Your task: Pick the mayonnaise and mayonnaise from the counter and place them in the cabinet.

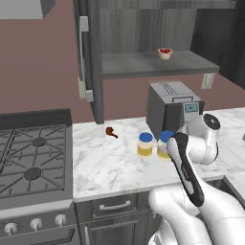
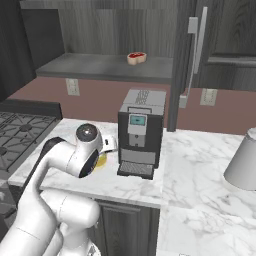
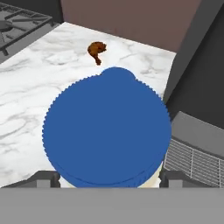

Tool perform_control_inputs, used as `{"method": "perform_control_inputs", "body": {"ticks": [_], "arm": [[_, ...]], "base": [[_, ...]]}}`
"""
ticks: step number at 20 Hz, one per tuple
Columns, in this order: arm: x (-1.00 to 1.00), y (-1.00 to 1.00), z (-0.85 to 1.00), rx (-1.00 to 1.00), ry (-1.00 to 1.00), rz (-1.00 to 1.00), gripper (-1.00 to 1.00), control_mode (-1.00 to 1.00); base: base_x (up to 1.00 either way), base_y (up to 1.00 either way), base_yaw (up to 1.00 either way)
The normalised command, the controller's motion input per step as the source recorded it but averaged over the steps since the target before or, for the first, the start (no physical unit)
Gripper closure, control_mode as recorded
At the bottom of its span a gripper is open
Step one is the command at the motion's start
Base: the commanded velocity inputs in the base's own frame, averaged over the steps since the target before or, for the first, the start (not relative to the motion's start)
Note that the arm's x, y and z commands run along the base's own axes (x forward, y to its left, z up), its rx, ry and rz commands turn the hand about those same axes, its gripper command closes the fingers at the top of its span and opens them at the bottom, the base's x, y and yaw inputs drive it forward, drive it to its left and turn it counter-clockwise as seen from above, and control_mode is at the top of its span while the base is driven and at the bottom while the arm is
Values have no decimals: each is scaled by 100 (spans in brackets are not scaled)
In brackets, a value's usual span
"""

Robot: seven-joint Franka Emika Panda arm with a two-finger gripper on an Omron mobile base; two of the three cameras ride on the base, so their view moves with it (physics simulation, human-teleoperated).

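Two upright blue-lidded mayonnaise jars [image 1: 145,144], with a small gap between them.

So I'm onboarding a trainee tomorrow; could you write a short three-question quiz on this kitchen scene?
1. True or false: both mayonnaise jars, the left jar and the right jar, stand on the counter.
2. What sits on the cabinet shelf? A) a cut of red meat B) a jar C) a mug
3. Fill in: the gripper has one fingertip on each side of a blue ____.

Key: 1 true; 2 A; 3 lid.
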Motion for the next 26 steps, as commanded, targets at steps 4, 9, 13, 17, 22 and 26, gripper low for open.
{"method": "perform_control_inputs", "body": {"ticks": [4,9,13,17,22,26], "arm": [[-6,30,77,-1,-14,-11,100,-100],[0,26,66,0,-8,-15,100,-100],[-3,8,54,0,-3,-19,100,-100],[-25,0,60,4,-4,-21,100,-100],[-29,0,72,6,-5,-17,100,-100],[-29,-1,80,10,-7,-12,100,-100]], "base": [[0,0,0],[0,0,0],[0,0,0],[0,0,0],[0,0,0],[0,0,0]]}}
